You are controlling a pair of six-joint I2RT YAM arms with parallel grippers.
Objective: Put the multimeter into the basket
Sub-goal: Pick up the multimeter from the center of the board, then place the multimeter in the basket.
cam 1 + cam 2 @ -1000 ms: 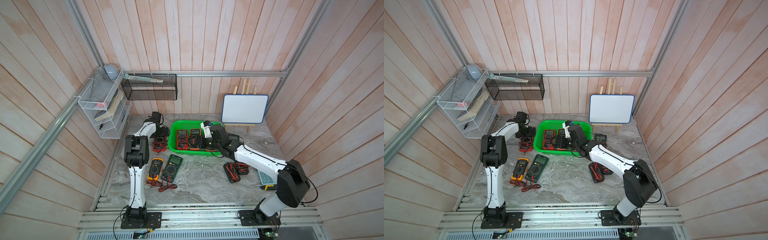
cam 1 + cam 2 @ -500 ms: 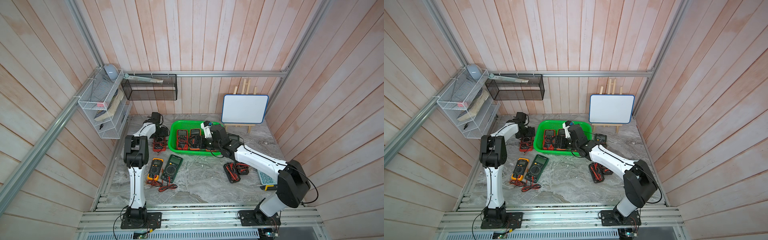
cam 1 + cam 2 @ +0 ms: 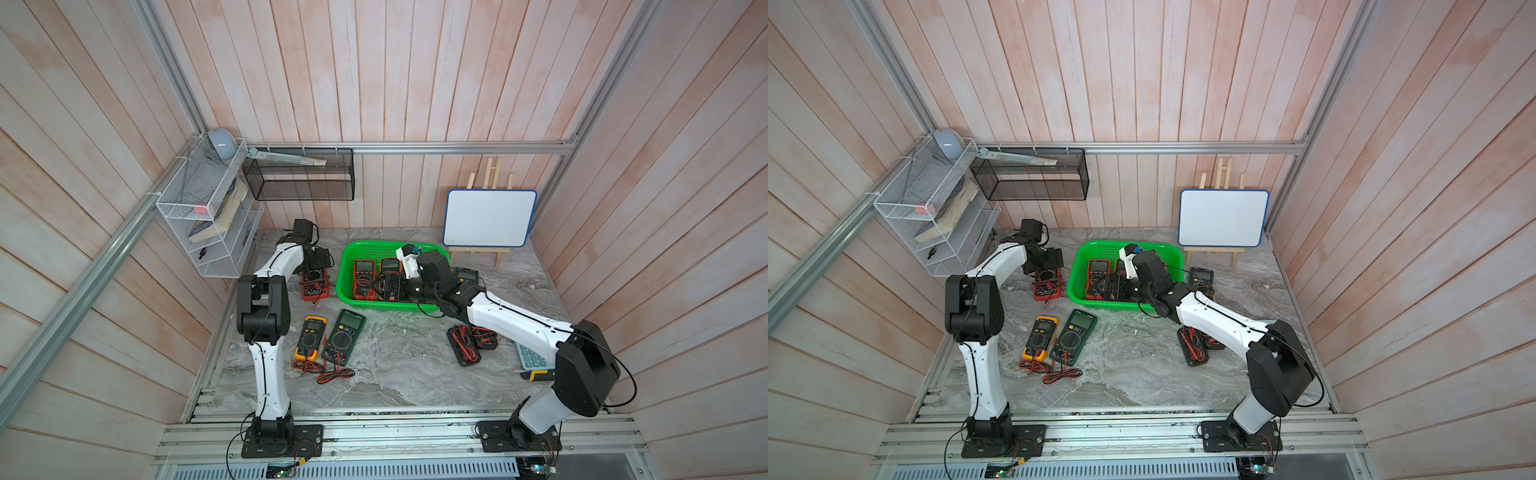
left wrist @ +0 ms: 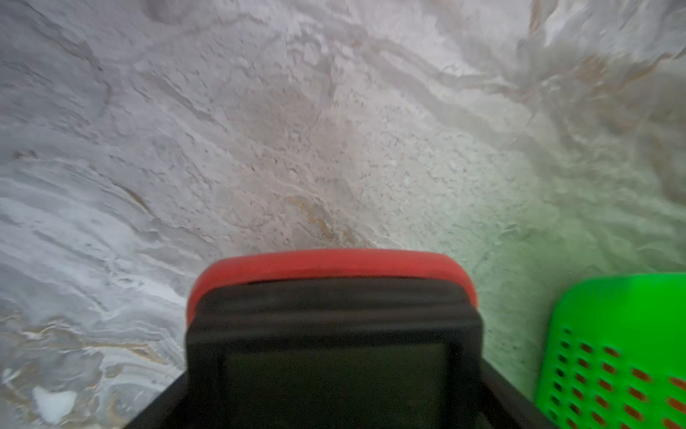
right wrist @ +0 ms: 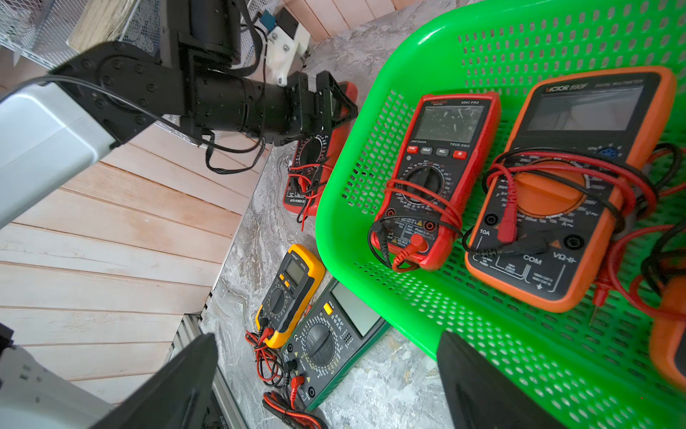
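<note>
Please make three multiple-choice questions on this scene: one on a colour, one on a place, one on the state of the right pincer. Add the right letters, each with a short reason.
1. The multimeter at the left pincer, beside the basket, is: A. red B. blue C. white
2. The yellow multimeter lies: A. in the basket B. on the table beside the dark green multimeter C. upright against the basket
3. The right pincer is: A. open and empty B. shut on a cable C. shut on the yellow multimeter
Answers: 1 A, the red multimeter's casing shows red; 2 B, they lie side by side; 3 A, its fingers stand apart with nothing between.
</note>
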